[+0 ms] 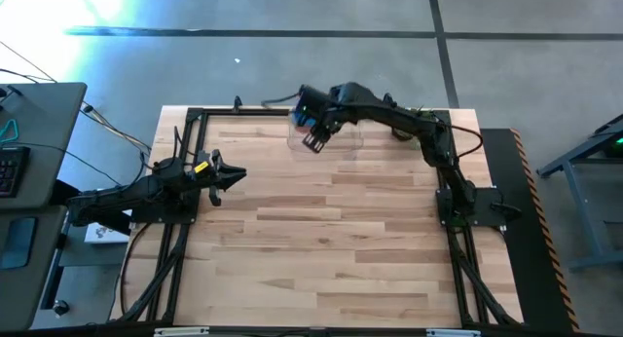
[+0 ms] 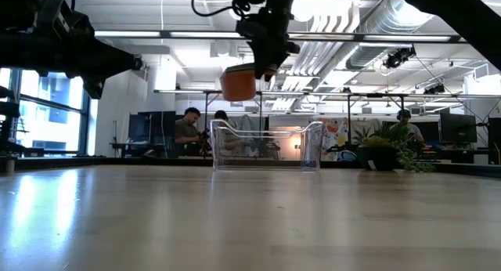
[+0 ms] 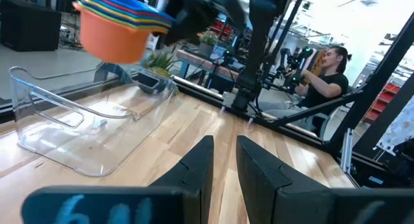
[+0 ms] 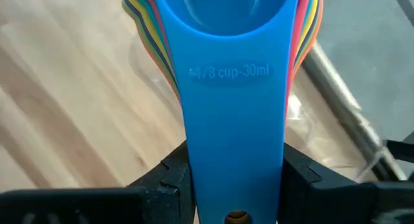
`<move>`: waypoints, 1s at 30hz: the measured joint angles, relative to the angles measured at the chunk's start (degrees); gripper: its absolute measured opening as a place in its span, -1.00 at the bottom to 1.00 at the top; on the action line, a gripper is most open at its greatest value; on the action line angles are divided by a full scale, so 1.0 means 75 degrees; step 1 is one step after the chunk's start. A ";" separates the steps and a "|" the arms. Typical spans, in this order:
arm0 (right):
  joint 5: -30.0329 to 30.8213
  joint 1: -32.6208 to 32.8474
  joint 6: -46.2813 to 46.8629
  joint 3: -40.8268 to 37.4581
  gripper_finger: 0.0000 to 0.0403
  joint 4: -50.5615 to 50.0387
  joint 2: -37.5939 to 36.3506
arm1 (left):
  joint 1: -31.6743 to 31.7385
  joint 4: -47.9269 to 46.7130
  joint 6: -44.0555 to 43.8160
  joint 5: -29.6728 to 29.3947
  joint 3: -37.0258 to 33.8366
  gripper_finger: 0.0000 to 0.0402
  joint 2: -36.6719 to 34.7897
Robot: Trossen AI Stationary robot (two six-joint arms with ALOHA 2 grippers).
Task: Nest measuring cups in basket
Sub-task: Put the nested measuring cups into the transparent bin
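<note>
Stack of measuring cups (image 3: 123, 23), already nested with the orange one lowest and a blue one on top, hangs above the clear basket (image 2: 266, 146) at upper centre of the high view, the right gripper (image 4: 236, 185) with its fingers clamped on the bundled handles. Left gripper (image 1: 229, 176) waits at the counter (image 1: 331, 240) left edge, fingers nearly together on nothing. Risk, as I judge it: the stack sits toward the basket's left wall in the low view, so a release there could clip the rim, tip the light basket, or spill cups.
</note>
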 joint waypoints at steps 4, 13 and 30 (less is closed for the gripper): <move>-0.0253 -0.0398 -0.0253 0.0000 -0.37 -0.0043 -0.0009 | 0.0000 0.0003 0.0000 0.0001 0.0000 -0.71 -0.0003; -0.0967 -0.1206 -0.0878 -0.0734 -0.37 0.0297 -0.0021 | 0.0002 0.0001 0.0000 0.0002 0.0000 -0.71 -0.0003; -0.2157 -0.1522 -0.1874 -0.2961 -0.37 0.1943 -0.0009 | 0.0000 0.0000 0.0000 0.0001 0.0000 -0.71 -0.0001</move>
